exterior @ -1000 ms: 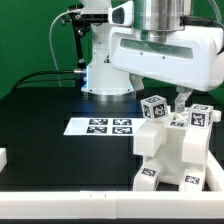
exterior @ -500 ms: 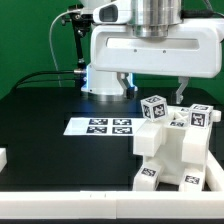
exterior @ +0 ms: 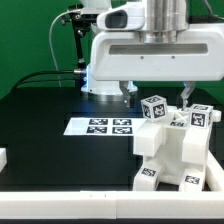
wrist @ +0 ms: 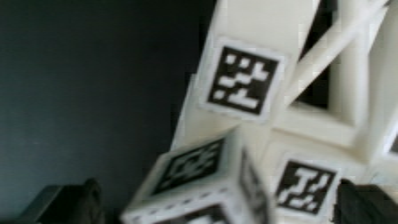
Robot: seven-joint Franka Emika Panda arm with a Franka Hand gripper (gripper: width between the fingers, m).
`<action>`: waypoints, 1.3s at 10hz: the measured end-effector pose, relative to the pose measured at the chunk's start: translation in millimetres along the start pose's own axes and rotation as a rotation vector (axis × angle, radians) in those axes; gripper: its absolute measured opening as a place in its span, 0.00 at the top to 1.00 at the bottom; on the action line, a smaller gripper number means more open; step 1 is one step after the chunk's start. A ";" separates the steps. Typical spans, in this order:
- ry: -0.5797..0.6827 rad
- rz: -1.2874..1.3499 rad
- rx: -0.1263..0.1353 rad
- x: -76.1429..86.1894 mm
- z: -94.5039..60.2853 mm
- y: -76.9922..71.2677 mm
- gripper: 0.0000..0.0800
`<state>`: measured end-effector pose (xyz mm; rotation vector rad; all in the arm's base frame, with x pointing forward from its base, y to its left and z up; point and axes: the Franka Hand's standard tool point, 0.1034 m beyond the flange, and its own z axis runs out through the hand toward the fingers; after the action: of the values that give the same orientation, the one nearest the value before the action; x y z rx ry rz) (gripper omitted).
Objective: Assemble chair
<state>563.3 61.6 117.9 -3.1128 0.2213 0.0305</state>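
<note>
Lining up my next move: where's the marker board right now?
The marker board lies flat on the black table, mid-frame in the exterior view, just to the left of the white chair.

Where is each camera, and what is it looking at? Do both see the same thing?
Exterior view: sits off the arm, looking level across the black table at the marker board, the white chair parts and the open gripper above them; the arm's base stands behind.
Wrist view: rides on the wrist, looking close at the chair parts; dark, blurry fingertips show at one edge.
Shared: both see the tagged chair parts.
</note>
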 end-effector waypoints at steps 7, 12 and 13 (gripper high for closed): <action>-0.002 0.337 -0.001 -0.8 0.8 1.6 0.67; -0.011 0.758 -0.021 -3.2 6.3 4.8 0.67; -0.013 0.855 -0.005 -2.8 6.3 5.3 0.67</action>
<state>559.7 56.9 111.6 -2.7530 1.4976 0.0621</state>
